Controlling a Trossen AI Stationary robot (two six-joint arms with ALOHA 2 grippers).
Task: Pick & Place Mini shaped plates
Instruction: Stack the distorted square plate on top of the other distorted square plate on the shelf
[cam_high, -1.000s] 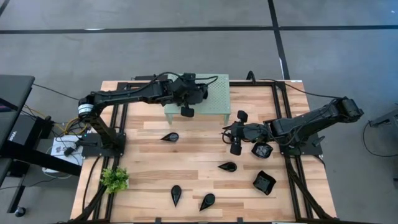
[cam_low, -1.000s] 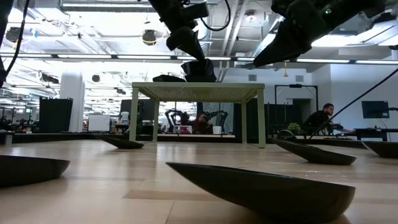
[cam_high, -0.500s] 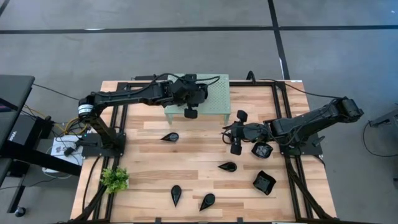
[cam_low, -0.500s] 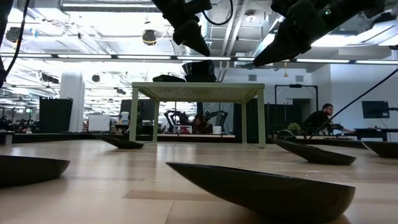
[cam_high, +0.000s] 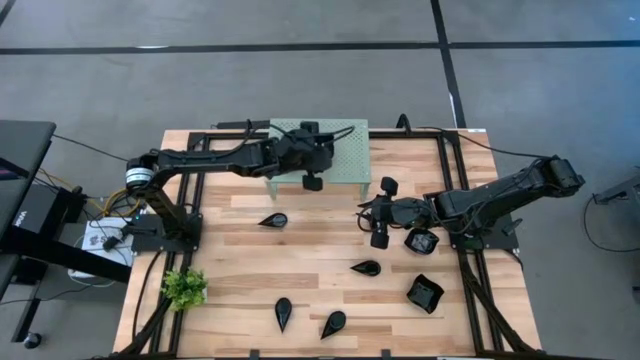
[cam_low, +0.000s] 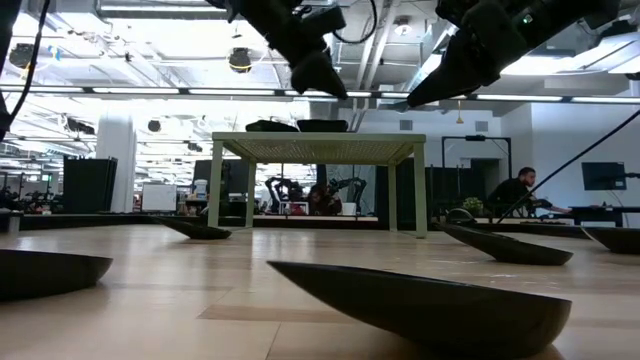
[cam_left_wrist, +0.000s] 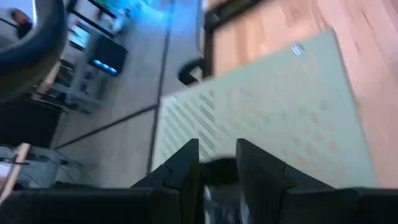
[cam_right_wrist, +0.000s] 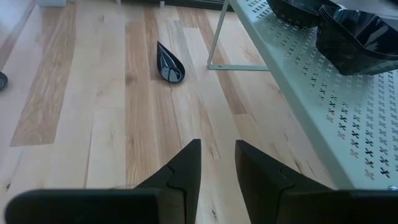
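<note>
The mini shaped plates are glossy black dishes. Teardrop ones lie on the wood (cam_high: 272, 220) (cam_high: 366, 267) (cam_high: 283, 312) (cam_high: 333, 323), a wavy square one lies near the right edge (cam_high: 424, 293), and another (cam_high: 421, 240) sits under my right arm. Two more rest on top of the mint-green rack (cam_low: 268, 126) (cam_low: 322, 125) (cam_right_wrist: 357, 34). My left gripper (cam_low: 335, 90) (cam_left_wrist: 217, 158) hangs above the rack, clear of the plates, slightly open. My right gripper (cam_high: 362, 212) (cam_right_wrist: 217, 158) hovers over the table right of centre, slightly open and holding nothing.
The perforated rack (cam_high: 340, 160) stands on thin legs at the table's far middle. A small green plant (cam_high: 185, 288) sits near the left front corner. Bare wood lies in the table's middle. People sit in the room beyond the table (cam_low: 515, 190).
My left gripper has opened slightly above the plate on the rack top and drifted a little toward the table's right. That plate has settled flat onto the rack. My right arm has kept still.
</note>
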